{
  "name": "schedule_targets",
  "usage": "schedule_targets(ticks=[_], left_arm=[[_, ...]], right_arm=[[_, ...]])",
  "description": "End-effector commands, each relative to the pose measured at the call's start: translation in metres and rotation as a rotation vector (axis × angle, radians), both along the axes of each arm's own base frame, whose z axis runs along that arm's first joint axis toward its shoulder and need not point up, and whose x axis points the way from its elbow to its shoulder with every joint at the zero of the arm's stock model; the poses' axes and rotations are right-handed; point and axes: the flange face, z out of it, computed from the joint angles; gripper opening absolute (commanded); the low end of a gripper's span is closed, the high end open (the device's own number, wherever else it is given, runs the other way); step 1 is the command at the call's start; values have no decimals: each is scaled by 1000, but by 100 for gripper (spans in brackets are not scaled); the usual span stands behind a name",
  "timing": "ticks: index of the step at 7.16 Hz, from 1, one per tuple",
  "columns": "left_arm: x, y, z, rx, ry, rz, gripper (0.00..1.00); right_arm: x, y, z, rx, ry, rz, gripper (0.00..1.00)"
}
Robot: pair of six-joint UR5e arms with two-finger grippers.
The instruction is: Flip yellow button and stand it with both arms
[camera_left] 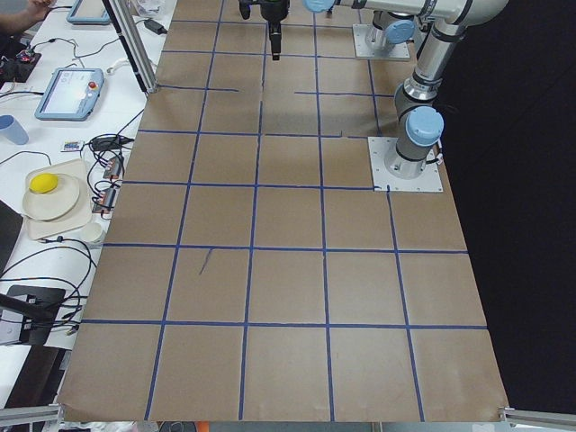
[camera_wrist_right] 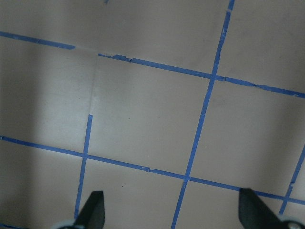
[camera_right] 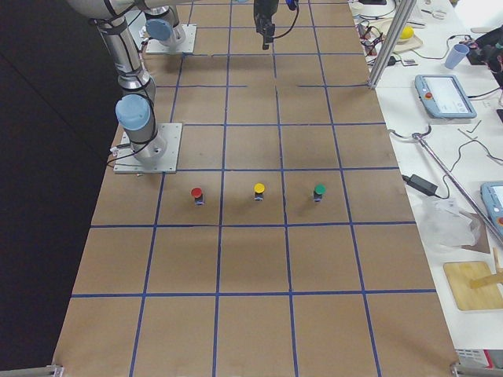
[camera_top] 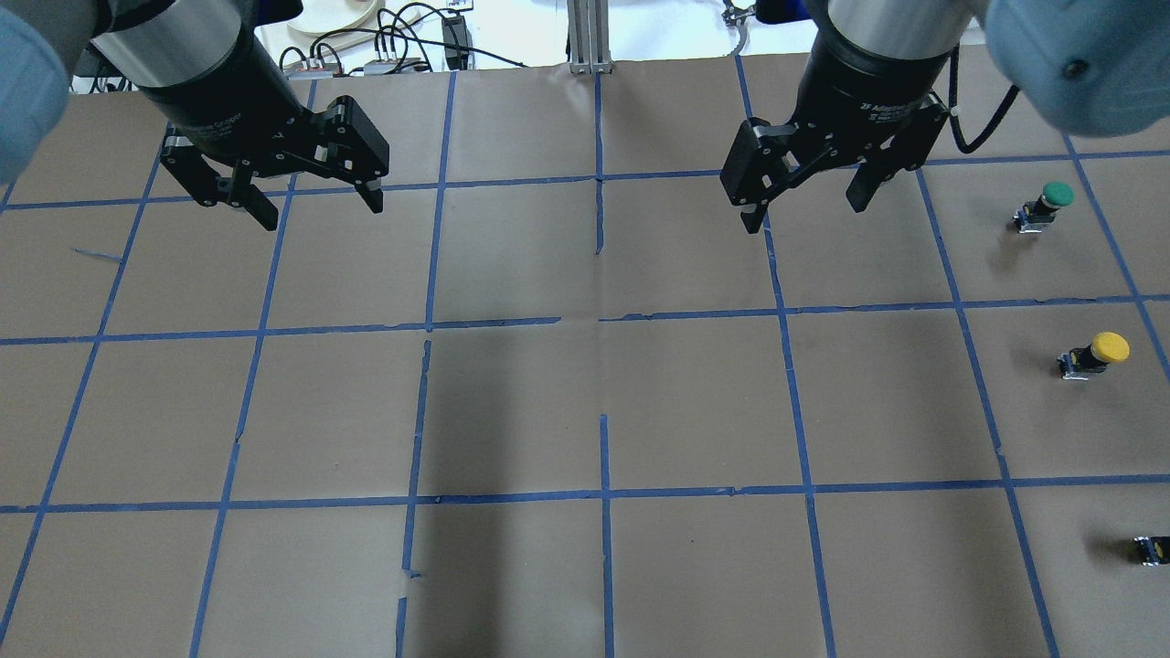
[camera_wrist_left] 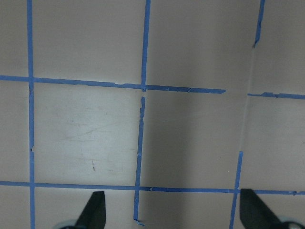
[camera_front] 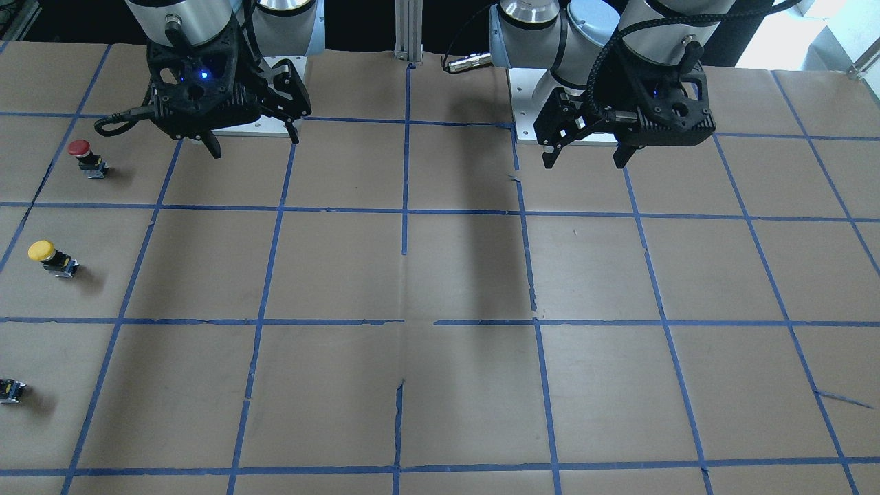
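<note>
Button, small, yellow-domed on black-grey body (camera_top: pixel 1097 353), sat well beyond outer side of right pincer (camera_top: pixel 804 210), cap seemingly up. Right arm nearer, its pincer spread, empty; left pincer (camera_top: pixel 320 212) likewise spread.

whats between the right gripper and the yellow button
Only bare paper with blue tape lines lies between the right gripper and the yellow button, as the overhead view shows.

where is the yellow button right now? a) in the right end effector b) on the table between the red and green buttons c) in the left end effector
b: the yellow button sits free between the red button and the green button, while the left end effector and the right end effector are open and empty.
</note>
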Motion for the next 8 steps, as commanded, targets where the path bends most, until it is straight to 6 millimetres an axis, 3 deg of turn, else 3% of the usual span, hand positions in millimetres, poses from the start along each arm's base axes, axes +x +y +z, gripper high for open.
schedule_targets(ticks=[1, 8], left_arm=[[-1, 0, 0, 1, 4, 4, 100], [8, 3, 6, -12, -35, 5, 100]], right_arm=[[4, -1, 1, 1, 3, -50, 100], [12, 0, -5, -4, 6, -21, 100]])
